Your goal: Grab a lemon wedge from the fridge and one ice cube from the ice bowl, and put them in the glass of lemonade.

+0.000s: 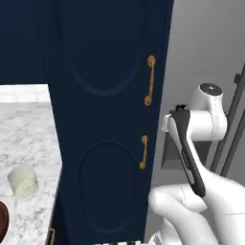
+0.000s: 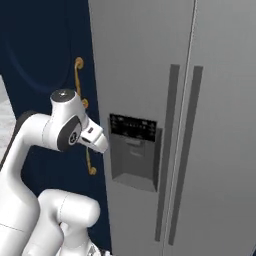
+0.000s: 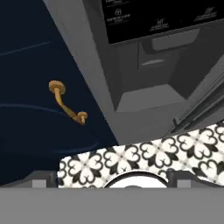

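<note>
A: Left base view, your entries?
B: Glass of lemonade upright on the marble counter, long axis vertical, mouth up; ice bowl at the edge just beside it. Navy cabinet between them and the fridge.

A: Right base view?
B: Fridge doors shut, bar handles vertical; dispenser recess close ahead of your arm. Risk: you may mistake that recess for a handle and catch on it.

A: Hand view?
B: Claw released, jaws wide, grasping nothing. Gold handle nearby; hooking it opens the wrong door. Lemon wedge presumably inside.
</note>
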Available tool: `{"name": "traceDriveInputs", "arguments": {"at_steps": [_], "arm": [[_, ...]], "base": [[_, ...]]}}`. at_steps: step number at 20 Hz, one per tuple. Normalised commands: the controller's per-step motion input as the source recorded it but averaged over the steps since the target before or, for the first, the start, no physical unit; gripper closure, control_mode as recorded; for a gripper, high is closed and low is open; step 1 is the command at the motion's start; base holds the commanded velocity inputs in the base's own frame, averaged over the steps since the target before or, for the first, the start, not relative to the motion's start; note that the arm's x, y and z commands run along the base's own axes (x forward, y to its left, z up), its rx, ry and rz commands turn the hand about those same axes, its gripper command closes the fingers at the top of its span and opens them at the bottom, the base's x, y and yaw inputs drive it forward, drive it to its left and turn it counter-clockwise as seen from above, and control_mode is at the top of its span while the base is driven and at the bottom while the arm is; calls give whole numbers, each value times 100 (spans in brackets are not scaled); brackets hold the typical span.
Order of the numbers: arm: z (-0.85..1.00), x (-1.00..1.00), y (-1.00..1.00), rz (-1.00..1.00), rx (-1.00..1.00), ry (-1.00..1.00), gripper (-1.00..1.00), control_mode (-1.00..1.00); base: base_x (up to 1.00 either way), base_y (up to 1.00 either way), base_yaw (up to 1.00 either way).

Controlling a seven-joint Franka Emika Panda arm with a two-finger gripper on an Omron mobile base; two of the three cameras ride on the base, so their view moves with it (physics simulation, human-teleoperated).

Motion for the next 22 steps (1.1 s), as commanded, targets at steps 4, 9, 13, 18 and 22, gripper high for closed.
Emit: {"name": "traceDriveInputs", "arguments": {"at_steps": [4,9,13,18,22], "arm": [[0,0,0,0,0,0,-100,100],[0,0,0,0,0,0,-100,100],[0,0,0,0,0,0,-100,100],[0,0,0,0,0,0,-100,100],[0,0,0,0,0,0,-100,100]], "base": [[-25,-87,-23],[-42,-78,-4],[-96,-5,0],[-59,6,0],[-33,0,-1]]}}
